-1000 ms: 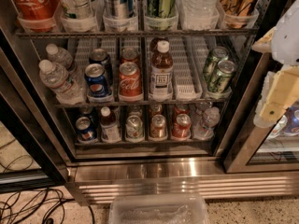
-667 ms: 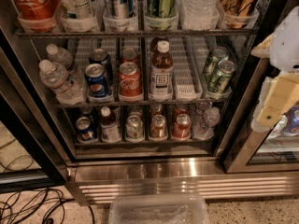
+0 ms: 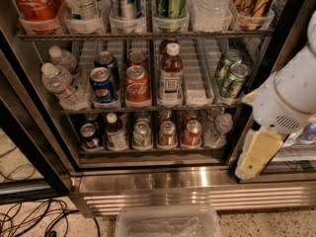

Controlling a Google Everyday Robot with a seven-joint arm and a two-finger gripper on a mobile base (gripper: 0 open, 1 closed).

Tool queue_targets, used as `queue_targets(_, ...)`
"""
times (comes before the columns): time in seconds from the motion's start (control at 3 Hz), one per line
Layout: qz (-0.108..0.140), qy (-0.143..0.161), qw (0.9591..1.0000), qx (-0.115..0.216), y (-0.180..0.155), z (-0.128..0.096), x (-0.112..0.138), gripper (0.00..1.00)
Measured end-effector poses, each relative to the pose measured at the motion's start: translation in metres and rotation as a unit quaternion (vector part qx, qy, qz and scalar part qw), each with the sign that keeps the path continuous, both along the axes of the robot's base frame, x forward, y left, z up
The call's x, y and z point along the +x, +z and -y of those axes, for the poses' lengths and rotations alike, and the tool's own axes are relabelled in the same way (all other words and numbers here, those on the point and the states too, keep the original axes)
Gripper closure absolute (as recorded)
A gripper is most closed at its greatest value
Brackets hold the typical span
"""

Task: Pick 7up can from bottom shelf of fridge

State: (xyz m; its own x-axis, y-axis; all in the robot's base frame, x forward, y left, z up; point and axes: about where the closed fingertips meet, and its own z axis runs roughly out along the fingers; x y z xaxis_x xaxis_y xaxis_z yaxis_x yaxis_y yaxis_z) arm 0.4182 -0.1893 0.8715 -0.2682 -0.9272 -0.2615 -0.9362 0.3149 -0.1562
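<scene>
Three wire racks are seen in the fridge (image 3: 74,174), whose glass door stands open at the left. The 7up can (image 3: 142,135) is stood upright at the front of the bottom shelf (image 3: 148,152), third lane from the left, between a small white-capped bottle (image 3: 116,132) and a brownish can (image 3: 167,134); its print cannot be read. A red can (image 3: 191,133) is set one lane further right. On the rack above, white Coca-Cola script is shown on a red cola can (image 3: 138,85), beside a blue can (image 3: 102,85). Part of the same script is read on the big red can (image 3: 37,1) at top left. The gripper (image 3: 254,157) is held outside the cabinet at the right, level with the bottom shelf and well apart from the 7up can; it is wide open.
</scene>
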Motion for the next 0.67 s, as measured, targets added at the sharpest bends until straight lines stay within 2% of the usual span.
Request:
queue_targets(0.33,-0.024,0.012,0.9995,0.015,-0.0258,-0.0108,-0.009,0.0)
queue_targets(0.67,-0.024,0.012,0.9995,0.015,-0.0264,-0.0111,-0.0095,0.0)
